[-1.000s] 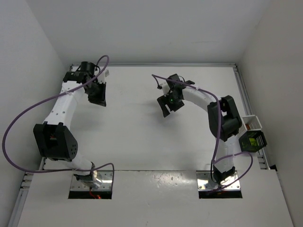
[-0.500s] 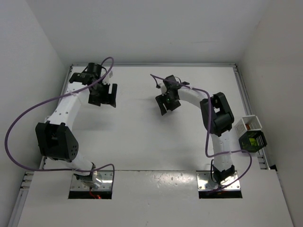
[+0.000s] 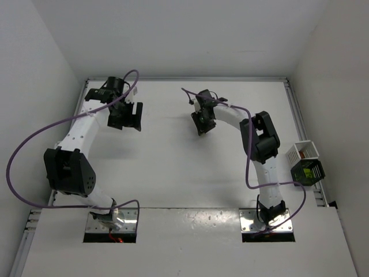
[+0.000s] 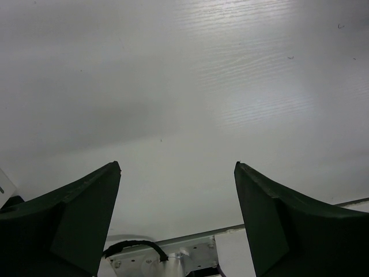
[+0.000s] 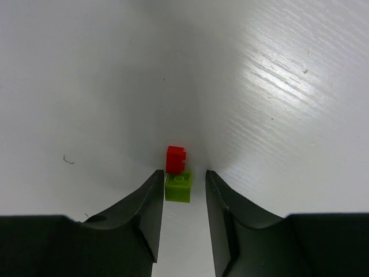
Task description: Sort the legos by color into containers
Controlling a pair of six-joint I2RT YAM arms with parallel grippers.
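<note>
In the right wrist view a lime yellow-green lego [image 5: 178, 187] lies on the white table, studs up. A red lego [image 5: 175, 159] lies right behind it, touching or nearly so; I cannot tell whether they are clicked together. My right gripper [image 5: 183, 172] straddles the lime lego with narrowed jaws. Its left finger [image 5: 151, 199] is against the brick and a slim gap shows on the other side. From above, the right gripper [image 3: 202, 124] hides both legos. My left gripper [image 3: 128, 118] hovers open at the back left, nothing between its fingers [image 4: 95, 196]. A white container [image 3: 304, 151] sits at the right edge.
A dark box with lime-green contents [image 3: 307, 171] stands just in front of the white container. A small white part of the left gripper shows near the back wall. Purple cables loop over both arms. Grey base plates [image 3: 113, 222] lie at the near edge.
The left gripper opened. The right gripper shifted slightly left and back, and its jaws narrowed around the lime lego.
</note>
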